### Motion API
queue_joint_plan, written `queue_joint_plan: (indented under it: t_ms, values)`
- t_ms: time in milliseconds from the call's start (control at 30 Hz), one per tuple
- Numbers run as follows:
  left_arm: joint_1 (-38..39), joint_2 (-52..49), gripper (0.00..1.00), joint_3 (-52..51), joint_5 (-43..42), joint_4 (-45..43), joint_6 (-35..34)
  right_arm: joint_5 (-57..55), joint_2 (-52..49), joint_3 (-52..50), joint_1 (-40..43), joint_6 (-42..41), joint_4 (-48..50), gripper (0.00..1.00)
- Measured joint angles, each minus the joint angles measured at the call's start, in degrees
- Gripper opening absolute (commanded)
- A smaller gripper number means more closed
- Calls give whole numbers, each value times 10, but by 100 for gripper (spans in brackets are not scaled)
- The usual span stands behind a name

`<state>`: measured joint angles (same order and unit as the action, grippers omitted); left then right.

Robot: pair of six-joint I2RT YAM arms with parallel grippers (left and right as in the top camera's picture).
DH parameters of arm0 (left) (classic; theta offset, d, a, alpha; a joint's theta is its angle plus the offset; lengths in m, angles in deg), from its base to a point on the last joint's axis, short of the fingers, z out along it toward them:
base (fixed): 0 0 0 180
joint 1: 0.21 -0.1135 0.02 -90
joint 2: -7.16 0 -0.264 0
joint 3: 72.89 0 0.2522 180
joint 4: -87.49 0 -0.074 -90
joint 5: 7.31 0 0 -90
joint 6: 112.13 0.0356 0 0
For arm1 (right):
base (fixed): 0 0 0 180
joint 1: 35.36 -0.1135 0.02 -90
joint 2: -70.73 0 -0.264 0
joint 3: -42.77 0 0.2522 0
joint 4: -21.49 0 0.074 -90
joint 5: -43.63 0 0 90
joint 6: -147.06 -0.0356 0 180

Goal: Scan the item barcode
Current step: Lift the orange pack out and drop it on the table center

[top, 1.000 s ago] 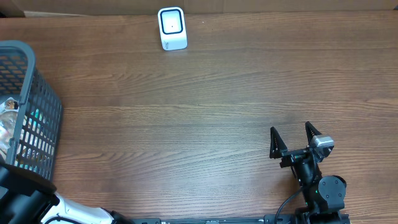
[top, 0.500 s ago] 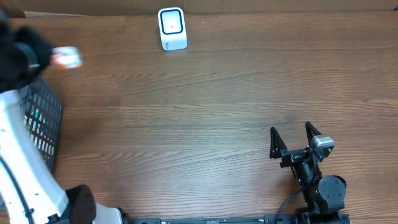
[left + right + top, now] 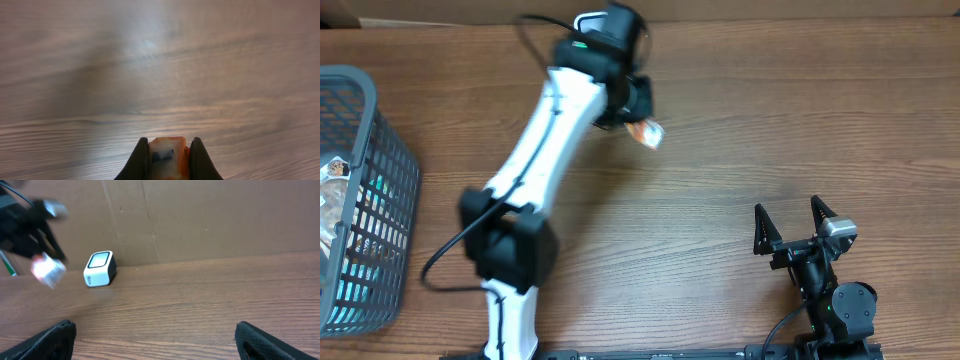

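Note:
My left gripper (image 3: 638, 115) is shut on the item, a small orange and white packet (image 3: 648, 133), held above the table just right of the white scanner (image 3: 588, 18), which the arm partly hides. The left wrist view shows the packet (image 3: 167, 156) pinched between both black fingers (image 3: 139, 162), with blurred wood below. In the right wrist view the packet (image 3: 47, 271) hangs blurred to the left of the scanner (image 3: 100, 269). No barcode can be made out on it. At the table's near right, my right gripper (image 3: 790, 218) stands open and empty.
A grey mesh basket (image 3: 382, 150) holding several packaged goods stands at the left edge. A cardboard wall (image 3: 200, 220) runs along the back of the table, behind the scanner. My left arm (image 3: 535, 170) stretches diagonally across the table's left half.
My left arm has swung fast from over the basket at the left to the scanner at the back centre, carrying the packet. The right arm has not moved.

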<state>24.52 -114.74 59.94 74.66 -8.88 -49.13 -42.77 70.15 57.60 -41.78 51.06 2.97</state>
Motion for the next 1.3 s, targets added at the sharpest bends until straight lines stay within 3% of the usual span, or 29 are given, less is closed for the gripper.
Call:
queue_joint_plan:
  t_ms: [200, 267, 400, 467, 733, 900, 1167, 1300]
  values:
    - [31, -75, 4, -3, -6, 35, -17, 0, 0, 0, 0, 0, 0, 100]
    - [29, -89, 15, -3, -14, 36, -18, 0, 0, 0, 0, 0, 0, 100]
    - [30, -103, 82, -3, -34, 21, -13, 0, 0, 0, 0, 0, 0, 100]
    - [34, -103, 90, -3, -38, 18, -9, 0, 0, 0, 0, 0, 0, 100]
    - [40, -101, 84, 52, -35, 91, 6, 0, 0, 0, 0, 0, 0, 100]
    - [-16, -39, 87, 151, 14, 173, 13, -1, 0, 0, 0, 0, 0, 100]
    - [-250, 202, 87, 221, 87, 250, 15, 0, 0, 0, 0, 0, 0, 100]
    - [-372, 248, 87, 224, 123, 267, 14, 0, 0, 0, 0, 0, 0, 100]
